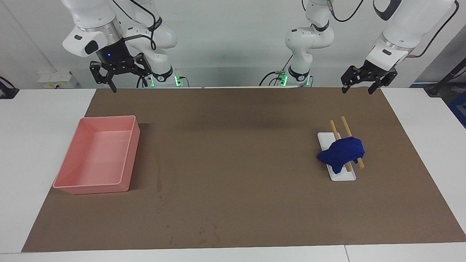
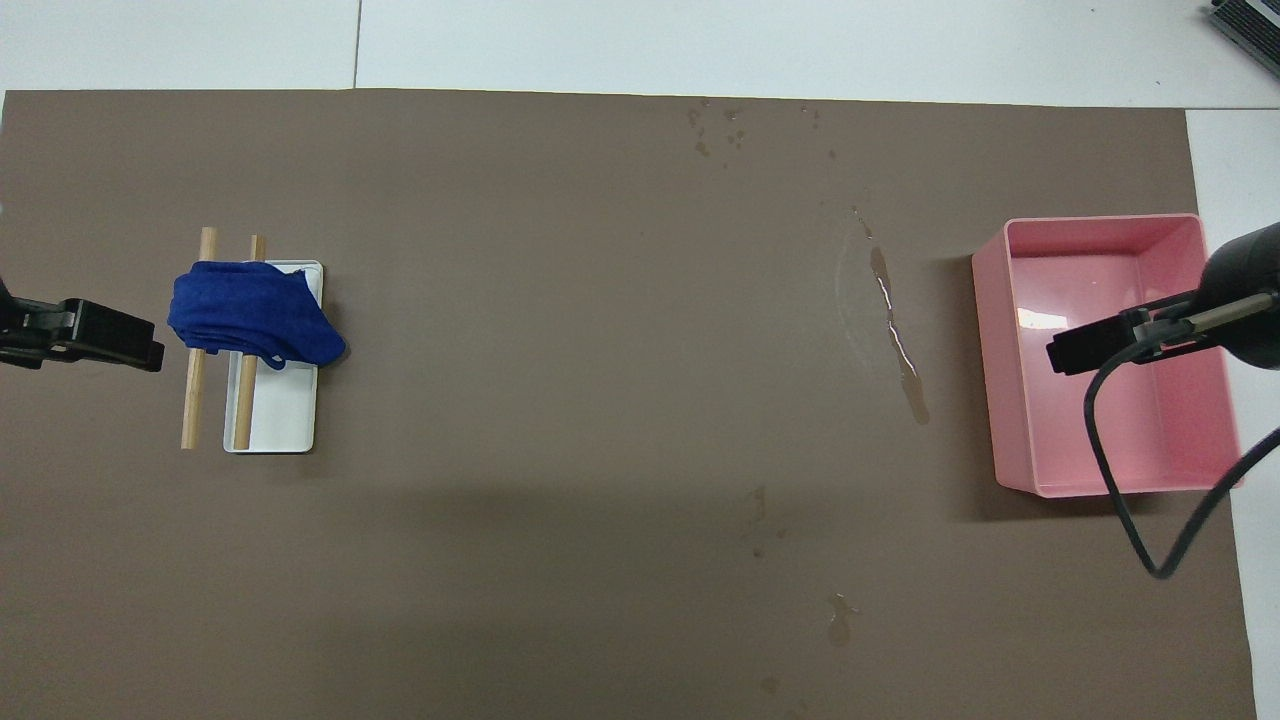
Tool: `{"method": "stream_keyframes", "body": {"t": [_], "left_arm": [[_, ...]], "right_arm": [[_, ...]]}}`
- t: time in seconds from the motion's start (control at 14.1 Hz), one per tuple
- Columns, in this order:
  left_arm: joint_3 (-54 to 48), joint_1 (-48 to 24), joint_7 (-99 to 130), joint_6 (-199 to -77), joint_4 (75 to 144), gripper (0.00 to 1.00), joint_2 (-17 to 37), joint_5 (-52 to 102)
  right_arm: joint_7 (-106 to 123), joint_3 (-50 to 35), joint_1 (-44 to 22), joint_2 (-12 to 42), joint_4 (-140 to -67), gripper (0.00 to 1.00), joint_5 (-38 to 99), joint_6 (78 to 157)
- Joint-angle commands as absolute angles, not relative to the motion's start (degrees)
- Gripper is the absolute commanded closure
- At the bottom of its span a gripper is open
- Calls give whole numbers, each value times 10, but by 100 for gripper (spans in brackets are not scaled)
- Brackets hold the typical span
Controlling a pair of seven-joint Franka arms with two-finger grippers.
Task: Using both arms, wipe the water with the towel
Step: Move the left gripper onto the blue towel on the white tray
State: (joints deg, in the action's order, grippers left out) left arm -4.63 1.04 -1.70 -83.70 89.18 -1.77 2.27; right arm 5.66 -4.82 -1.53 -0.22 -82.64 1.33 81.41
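The royal-blue towel (image 1: 341, 153) (image 2: 250, 318) lies crumpled across two wooden sticks (image 1: 346, 126) on a white tray (image 1: 344, 177), toward the left arm's end of the brown mat (image 1: 255, 160). The water (image 1: 159, 179) (image 2: 893, 325) is a thin darkish streak beside the pink bin, with small spots (image 1: 208, 233) farther from the robots. My left gripper (image 1: 357, 89) hangs open and empty in the air, well above and apart from the towel. High at the other end of the table, my right gripper (image 1: 125, 80) is also open and empty.
A pink rectangular bin (image 1: 91, 189) (image 2: 985, 370) stands at the right arm's end of the mat, next to the streak. Seen from overhead, the raised right gripper (image 2: 1075, 352) and its black cable overlap the bin. White tabletop borders the mat.
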Motion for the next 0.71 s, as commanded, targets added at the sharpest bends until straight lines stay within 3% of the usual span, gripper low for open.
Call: {"method": "stream_keyframes", "body": {"t": [0.0,0.21,0.5,0.64], "left_arm": [[-47,8,-25,-831,896,0,-25,15],[-47,8,-23,-850,910,0,-30,14],[-47,8,1,-1040,1054,0,-79,-40],[-47,10,3,-1104,1071,0,-62,-71]], "right_arm": [[45,-33,-35,-18,-835,0,21,803],[25,-33,-35,-20,-836,0,21,802],[25,-33,-34,-19,-837,0,20,802],[25,-33,-33,-19,-838,0,20,802]]}}
